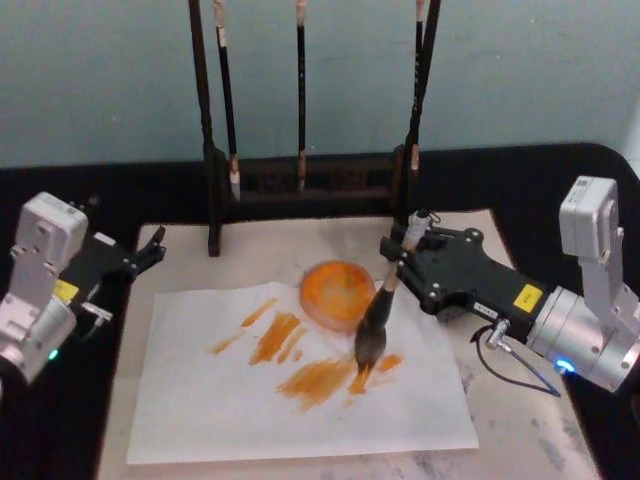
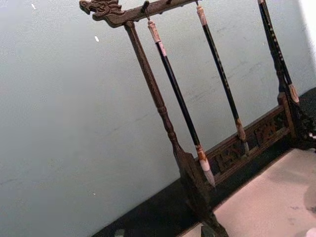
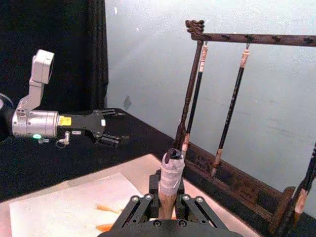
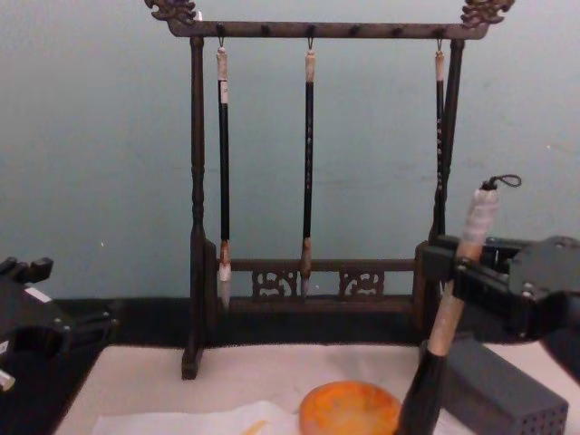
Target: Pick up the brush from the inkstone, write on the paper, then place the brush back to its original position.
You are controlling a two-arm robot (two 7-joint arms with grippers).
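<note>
While the right gripper (image 1: 397, 262) has its jaws pinching the pale handle of the brush (image 1: 374, 322) just below the whitish end, the bristle head leans down towards the robot's left. Its tip touches the paper (image 1: 230, 410) at about 5 o'clock from the inkstone (image 1: 338, 292). Orange strokes (image 1: 290, 355) already lie at roughly 7 o'clock from that dish, so the writing step appears to be under way. To do it well, the arm should probably press lightly and hold the tilt steady. It should pull each stroke across bare white sheet towards 6 or 7 o'clock and stay well inside the paper's edges. The sheet looks thin and nothing pins it, so a heavy or sideways drag could bunch it or slide it over the cream mat (image 1: 520, 425). The tip should also stay clear of the dish rim, which sits just beside it. The left gripper (image 3: 121, 127) is parked at 9 o'clock of the paper above the black counter (image 1: 550, 190), its jaws spread and holding nothing. The brush rack (image 1: 300, 185) stands at 12 o'clock, well apart.
</note>
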